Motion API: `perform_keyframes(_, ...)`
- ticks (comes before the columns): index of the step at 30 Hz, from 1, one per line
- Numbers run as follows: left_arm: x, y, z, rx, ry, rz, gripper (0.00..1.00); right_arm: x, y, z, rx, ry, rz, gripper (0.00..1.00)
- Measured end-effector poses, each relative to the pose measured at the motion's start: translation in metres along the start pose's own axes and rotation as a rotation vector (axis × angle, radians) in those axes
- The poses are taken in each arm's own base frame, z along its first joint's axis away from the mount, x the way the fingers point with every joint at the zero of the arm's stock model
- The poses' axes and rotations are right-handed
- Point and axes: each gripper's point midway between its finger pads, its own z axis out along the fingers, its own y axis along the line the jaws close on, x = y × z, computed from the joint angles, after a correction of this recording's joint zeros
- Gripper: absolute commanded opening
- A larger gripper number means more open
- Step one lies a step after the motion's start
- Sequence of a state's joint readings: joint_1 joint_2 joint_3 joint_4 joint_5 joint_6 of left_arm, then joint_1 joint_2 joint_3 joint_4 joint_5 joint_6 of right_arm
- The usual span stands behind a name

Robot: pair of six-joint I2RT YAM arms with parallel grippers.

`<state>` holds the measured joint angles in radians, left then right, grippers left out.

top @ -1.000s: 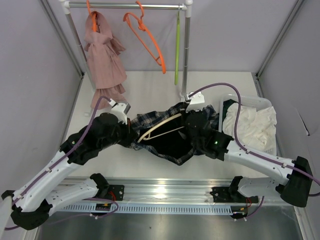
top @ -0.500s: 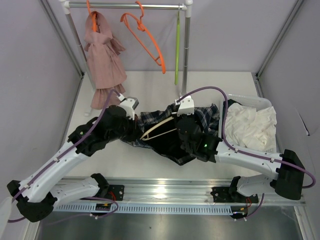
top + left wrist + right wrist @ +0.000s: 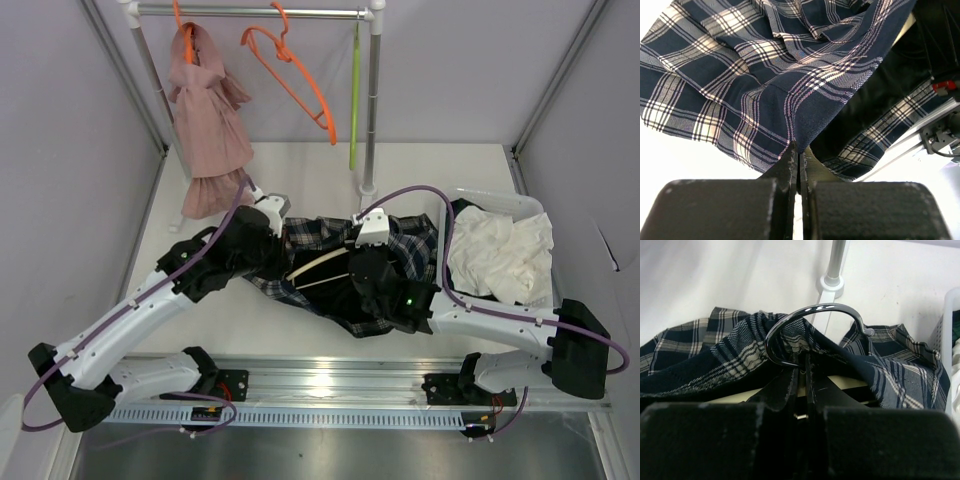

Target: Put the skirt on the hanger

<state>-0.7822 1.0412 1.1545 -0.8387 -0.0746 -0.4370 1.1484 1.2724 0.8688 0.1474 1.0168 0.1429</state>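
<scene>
The plaid skirt (image 3: pixel 405 238) lies bunched on the table between the two arms. The cream hanger (image 3: pixel 318 268) lies partly inside it, its pale bars showing against the dark lining. My left gripper (image 3: pixel 278 258) is shut on the skirt's (image 3: pixel 740 75) dark edge, and the cloth runs right into the closed fingertips (image 3: pixel 791 156). My right gripper (image 3: pixel 802 365) is shut on the hanger's neck just below its metal hook (image 3: pixel 815 310). A cream bar (image 3: pixel 852 383) shows behind the fingers, and the skirt (image 3: pixel 900 375) drapes round the hook on both sides.
A clothes rack stands at the back, its post (image 3: pixel 372 120) just behind the skirt. On it hang a pink garment (image 3: pixel 208 120), an orange hanger (image 3: pixel 295 80) and a lime-green hanger (image 3: pixel 354 100). A white basket (image 3: pixel 528 204) with white cloth (image 3: pixel 500 255) sits at the right.
My left gripper has carried its skirt edge to the right. The right gripper has shifted left and nearer with the hanger. The skirt is more bunched between them.
</scene>
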Motion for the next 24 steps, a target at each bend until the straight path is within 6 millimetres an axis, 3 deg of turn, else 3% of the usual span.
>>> perform_keyframes(14,0.012,0.0,0.018,0.003,0.037,-0.005,0.0,0.002,0.014,-0.017,-0.015,-0.021,-0.006,0.0)
perform_keyframes(24,0.018,0.006,0.017,-0.024,0.059,-0.005,0.0,0.019,0.022,-0.019,-0.001,-0.022,-0.006,0.0)
